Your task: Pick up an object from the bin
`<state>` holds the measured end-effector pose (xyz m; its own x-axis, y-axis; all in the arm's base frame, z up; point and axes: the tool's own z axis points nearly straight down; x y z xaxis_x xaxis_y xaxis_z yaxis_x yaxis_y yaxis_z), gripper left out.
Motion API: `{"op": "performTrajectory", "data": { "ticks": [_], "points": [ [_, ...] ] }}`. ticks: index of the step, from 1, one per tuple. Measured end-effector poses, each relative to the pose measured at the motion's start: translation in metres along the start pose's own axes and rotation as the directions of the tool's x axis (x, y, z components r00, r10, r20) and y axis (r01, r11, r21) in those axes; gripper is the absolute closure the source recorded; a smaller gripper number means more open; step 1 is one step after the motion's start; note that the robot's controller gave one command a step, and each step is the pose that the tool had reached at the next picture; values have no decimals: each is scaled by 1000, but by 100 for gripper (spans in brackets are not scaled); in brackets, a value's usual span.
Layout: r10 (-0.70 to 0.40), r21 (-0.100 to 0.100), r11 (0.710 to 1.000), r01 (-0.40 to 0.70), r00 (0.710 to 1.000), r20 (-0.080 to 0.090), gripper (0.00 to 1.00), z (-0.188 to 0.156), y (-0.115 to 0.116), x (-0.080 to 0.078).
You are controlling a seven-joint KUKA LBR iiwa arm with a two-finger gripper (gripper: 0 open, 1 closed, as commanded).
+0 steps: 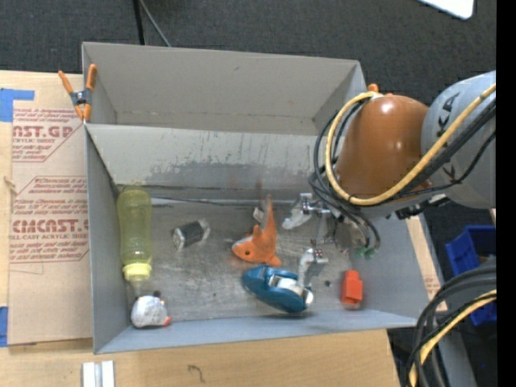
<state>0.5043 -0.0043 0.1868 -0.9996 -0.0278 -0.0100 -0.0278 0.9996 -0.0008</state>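
My gripper (306, 236) hangs low over the right half of the bin, open, its two metal fingertips (311, 261) set apart with nothing between them. Just to its left lies an orange toy fish (256, 247) with its tail pointing up. A blue and white oval thing (276, 289) lies on the bin floor right below the nearer fingertip; I cannot tell whether they touch. To the right of that, a small orange block (351, 289) stands near the bin's right wall.
A yellow-green bottle (135, 232) lies along the left wall, and a white and grey lump (147, 311) sits in the front left corner. A small grey and black piece (190, 233) rests left of the middle. The arm with its orange dome and cables overhangs the right side.
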Motion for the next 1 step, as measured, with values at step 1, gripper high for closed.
{"op": "performTrajectory", "data": {
  "ticks": [1],
  "points": [
    [111,-1,994,-111,994,-11,0,34,-17,18]
  ]
}}
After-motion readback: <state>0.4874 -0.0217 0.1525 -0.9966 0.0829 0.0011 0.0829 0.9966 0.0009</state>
